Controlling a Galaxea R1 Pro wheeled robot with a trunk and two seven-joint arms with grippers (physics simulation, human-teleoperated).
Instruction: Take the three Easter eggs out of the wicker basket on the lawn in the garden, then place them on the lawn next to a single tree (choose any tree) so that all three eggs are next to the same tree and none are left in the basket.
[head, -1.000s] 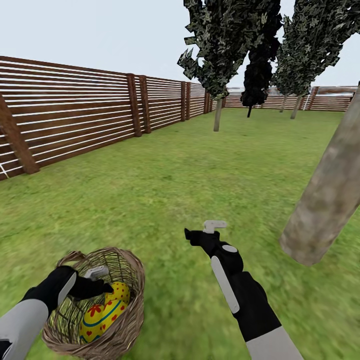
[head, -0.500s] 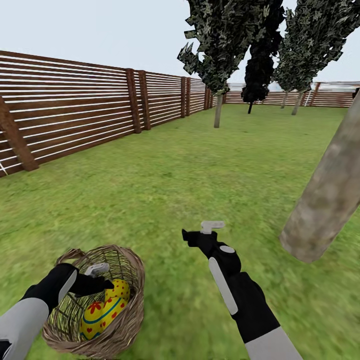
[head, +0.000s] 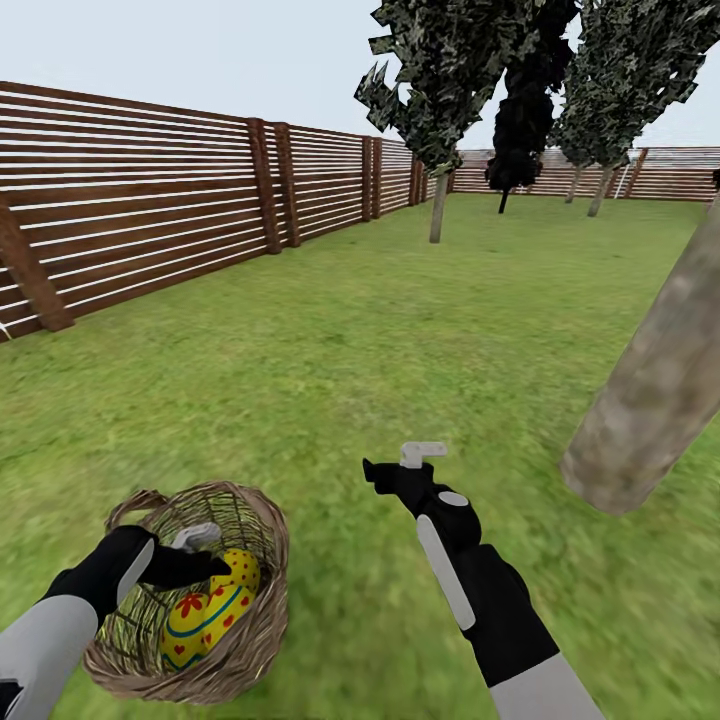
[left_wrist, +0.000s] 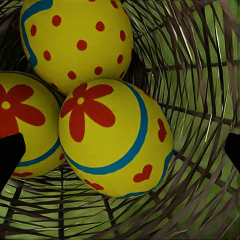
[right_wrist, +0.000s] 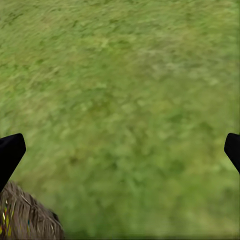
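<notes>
The wicker basket (head: 255, 640) stands on the lawn (head: 400, 330) at the lower left. Three yellow Easter eggs (head: 205, 612) show inside it from the head view. The left wrist view shows all three: a red-dotted egg (left_wrist: 75, 40), a flowered egg (left_wrist: 25, 120), and a flowered egg with a blue band (left_wrist: 115, 140) nearest. My left gripper (head: 205, 555) reaches into the basket, open, its fingertips (left_wrist: 10, 155) wide on either side of the nearest egg (left_wrist: 120, 152). My right gripper (head: 398, 460) hangs open over bare grass (right_wrist: 120, 150), right of the basket. The thick leaning tree trunk (head: 650, 400) rises at the right.
A brown slat fence (head: 150, 220) runs along the left and the far side. Thin-trunked trees (head: 438, 205) and a dark narrow one (head: 520, 120) stand far back. The basket's rim (right_wrist: 25, 217) shows in the right wrist view's corner. Open grass lies between basket and trunk.
The whole head view has shifted a little, with fence and trees riding higher in the picture. Both arms hold nearly the same pose, and the left gripper stays inside the basket.
</notes>
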